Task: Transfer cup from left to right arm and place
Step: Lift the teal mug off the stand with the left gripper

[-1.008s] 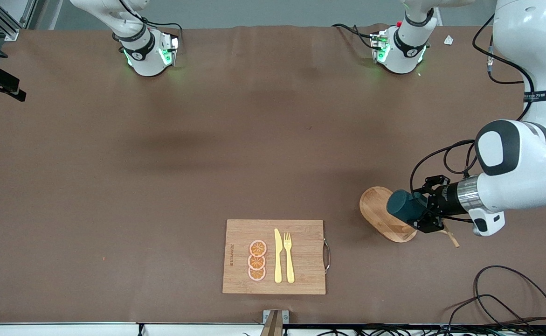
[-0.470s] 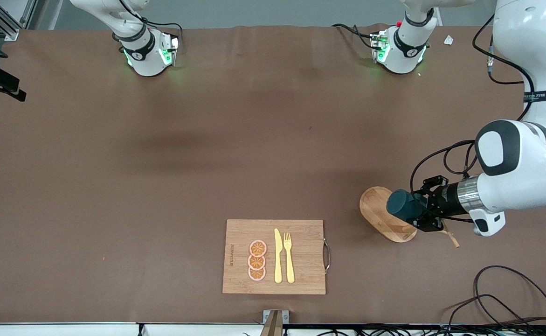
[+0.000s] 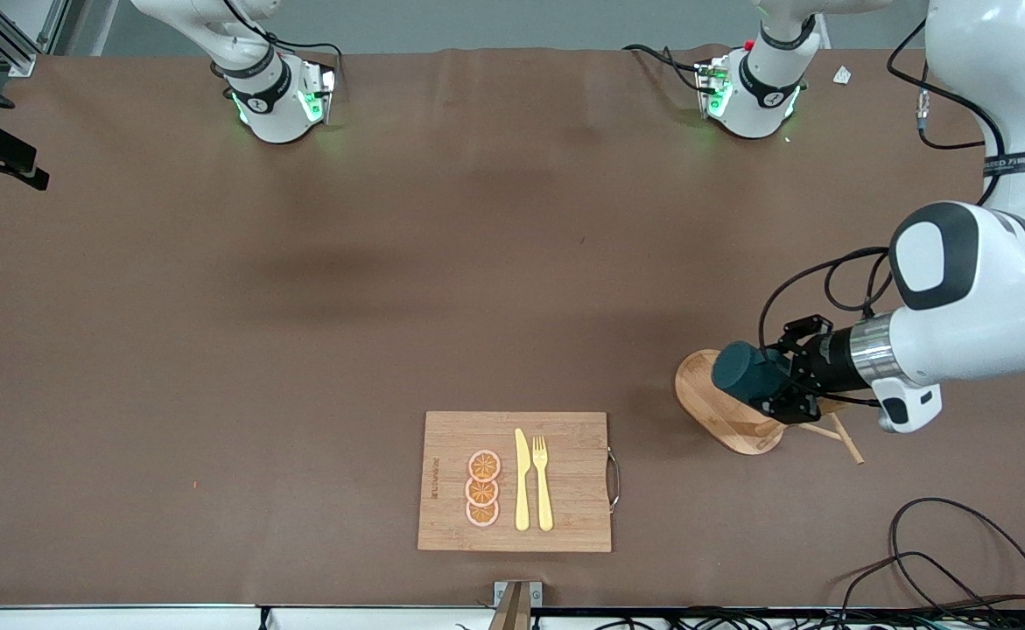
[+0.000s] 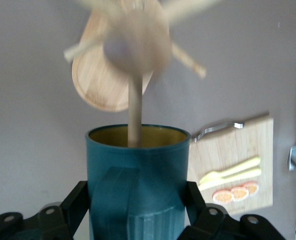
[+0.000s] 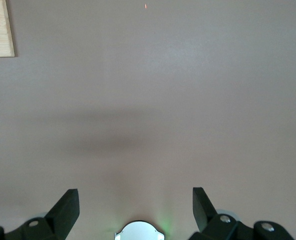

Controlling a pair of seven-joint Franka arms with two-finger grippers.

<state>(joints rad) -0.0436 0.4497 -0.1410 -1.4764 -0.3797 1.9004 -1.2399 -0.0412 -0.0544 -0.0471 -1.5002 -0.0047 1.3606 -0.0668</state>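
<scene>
Since the earlier pictures the left gripper [image 3: 770,389] had carried the cup [image 3: 744,376] a little toward the right arm's end of the table and slightly up in the front view, so more of the wooden stand's pegs [image 3: 845,437] showed beneath the arm. That gripper was pinching the cup by its sides, holding it on its side in the air over the round wooden base [image 3: 718,411] of the stand. In the left wrist view the dark fingers [image 4: 73,207] pressed on either side of the teal cup [image 4: 138,185], its yellowish inside showing, with one of the stand's pegs [image 4: 134,112] running into the cup's mouth.

A cutting board [image 3: 565,525] lay nearer the front camera, toward the middle of the table, bearing three orange slices [image 3: 482,488], a yellow knife [image 3: 521,479] and a yellow fork [image 3: 543,483].

The right arm waited; its gripper [image 5: 136,205] hung over bare brown table [image 5: 148,100], fingers spread wide apart and holding nothing.
</scene>
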